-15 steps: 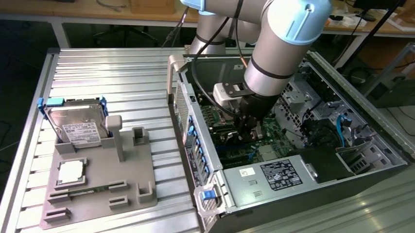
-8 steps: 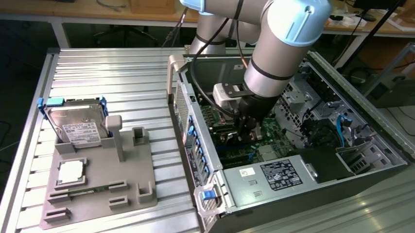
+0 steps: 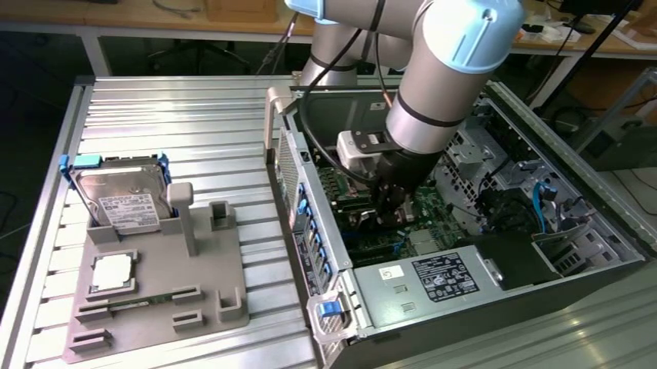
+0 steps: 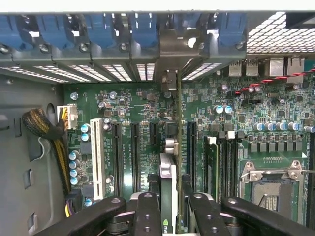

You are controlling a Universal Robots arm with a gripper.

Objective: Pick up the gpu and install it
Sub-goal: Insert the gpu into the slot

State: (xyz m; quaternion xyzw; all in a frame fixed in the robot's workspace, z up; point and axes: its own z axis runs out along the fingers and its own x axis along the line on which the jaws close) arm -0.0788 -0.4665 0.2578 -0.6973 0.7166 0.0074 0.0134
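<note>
My gripper (image 4: 171, 209) is shut on the gpu (image 4: 169, 169), a slim card seen edge-on between the two black fingers (image 4: 146, 211). The card stands upright over the green motherboard (image 4: 133, 105), in line with the long black expansion slots (image 4: 190, 142). Its silver end bracket (image 4: 175, 49) reaches the case's rear slot openings beneath the blue clips (image 4: 142, 27). I cannot tell whether the card's edge sits in a slot. In the exterior view the gripper (image 3: 395, 206) is deep inside the open computer case (image 3: 451, 280), and the arm hides most of the card.
A power cable bundle (image 4: 44, 129), RAM modules (image 4: 212, 162) and the CPU socket (image 4: 269, 184) flank the card. On the exterior view's left, a grey fixture (image 3: 205, 288) holds a hard drive (image 3: 123, 201), a CPU chip (image 3: 111, 270) and a RAM stick (image 3: 138, 304).
</note>
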